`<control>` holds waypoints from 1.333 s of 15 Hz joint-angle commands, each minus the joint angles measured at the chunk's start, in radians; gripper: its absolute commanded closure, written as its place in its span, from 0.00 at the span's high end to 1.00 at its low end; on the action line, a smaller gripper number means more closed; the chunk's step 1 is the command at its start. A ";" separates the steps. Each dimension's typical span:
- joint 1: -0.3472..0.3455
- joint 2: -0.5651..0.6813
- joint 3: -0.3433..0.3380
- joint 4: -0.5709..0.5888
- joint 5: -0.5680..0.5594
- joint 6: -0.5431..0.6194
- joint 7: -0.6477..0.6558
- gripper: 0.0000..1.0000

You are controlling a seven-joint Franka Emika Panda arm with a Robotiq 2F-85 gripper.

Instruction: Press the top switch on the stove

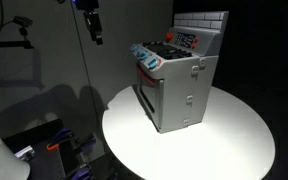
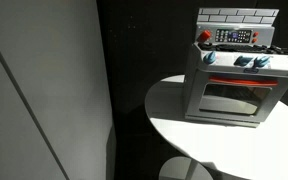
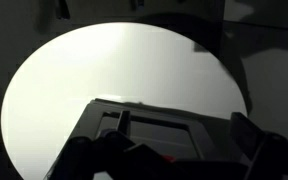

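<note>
Grey stove (image 1: 179, 88), apparently apart from end effector (image 1: 94, 36)

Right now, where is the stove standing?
In an exterior view, the stove stands upright on the round white table, toward the table's far left part.

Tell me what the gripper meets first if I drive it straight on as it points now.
Probably the stove: in the wrist view it sits between the gripper's open fingers, with the white table beyond it. Depth is unclear.
</note>
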 commanded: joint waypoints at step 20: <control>-0.127 0.260 0.009 0.257 -0.212 0.128 0.272 1.00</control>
